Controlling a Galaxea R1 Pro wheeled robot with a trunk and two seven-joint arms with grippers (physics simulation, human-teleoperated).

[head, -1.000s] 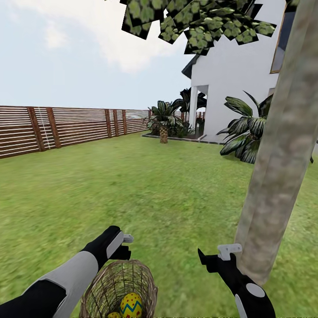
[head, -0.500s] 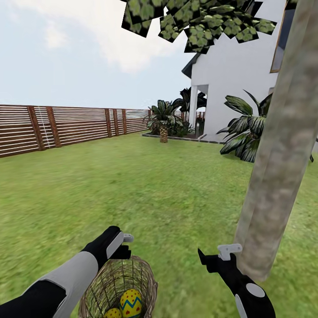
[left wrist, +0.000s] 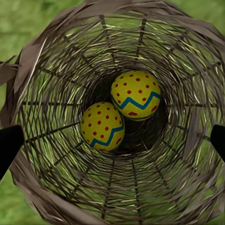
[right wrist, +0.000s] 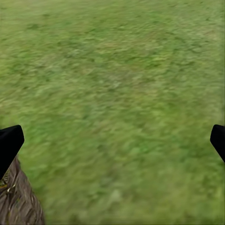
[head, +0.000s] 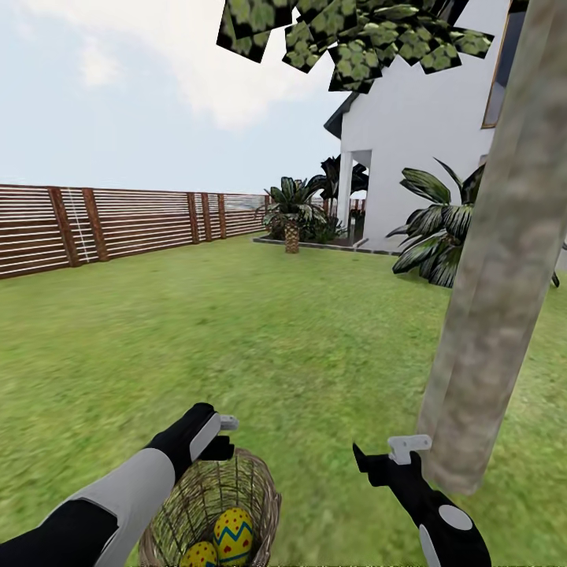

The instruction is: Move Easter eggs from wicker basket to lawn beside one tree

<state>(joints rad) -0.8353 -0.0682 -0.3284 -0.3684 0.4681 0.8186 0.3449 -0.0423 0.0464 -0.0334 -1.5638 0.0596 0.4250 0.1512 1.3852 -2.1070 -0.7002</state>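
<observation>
Two Easter eggs (left wrist: 119,110) deep inside wicker basket (left wrist: 42,56), rim cropped.

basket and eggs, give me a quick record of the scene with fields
eggs in basket: two Easter eggs visible, one beside the other, touching
basket: wicker basket on the lawn, upright, open top
left hand: open, over the basket mouth, holding nothing
right hand: open, empty, over bare grass
tree: tree trunk stands close on the robot's right
third egg: cannot tell where it is
background: wooden fence, white house
</observation>
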